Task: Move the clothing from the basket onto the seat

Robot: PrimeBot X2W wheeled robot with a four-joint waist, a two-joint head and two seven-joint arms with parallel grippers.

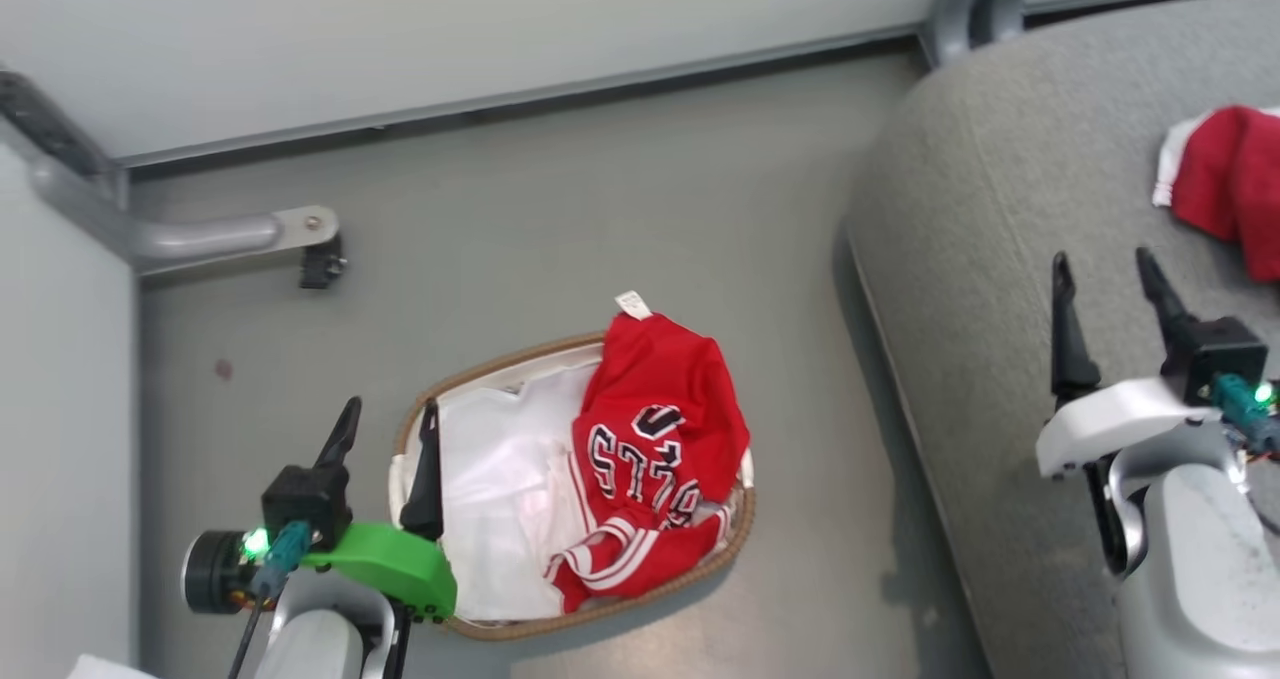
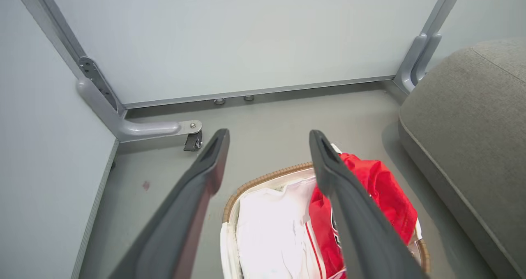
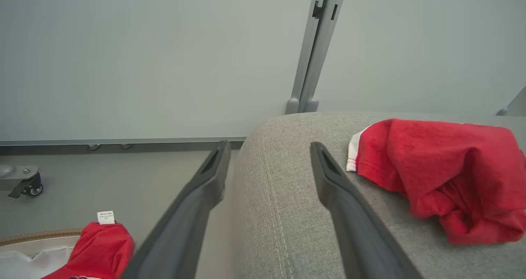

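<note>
Grey floor [image 1: 600, 209] meets pale wall panels [image 1: 500, 29]. A cream plastic basket [image 1: 497, 364] with a brown woven rim sits on the floor, its long axis roughly left to right in the head view. A red jersey [image 1: 655, 439] with white stripes and black-and-white lettering drapes over its right end, lying lengthwise from wall to robot, its white tag [image 1: 632, 304] pointing at the wall, beside a crumpled white liner [image 1: 500, 499]. The left gripper [image 1: 390, 411] hangs over the basket's left end, fingers apart and empty, the jersey to their right. The right gripper [image 1: 1100, 259] hovers above the grey fabric seat [image 1: 980, 259], fingers apart; a second crumpled red garment [image 1: 1225, 184] lies on the seat just beyond them, not touching.
</note>
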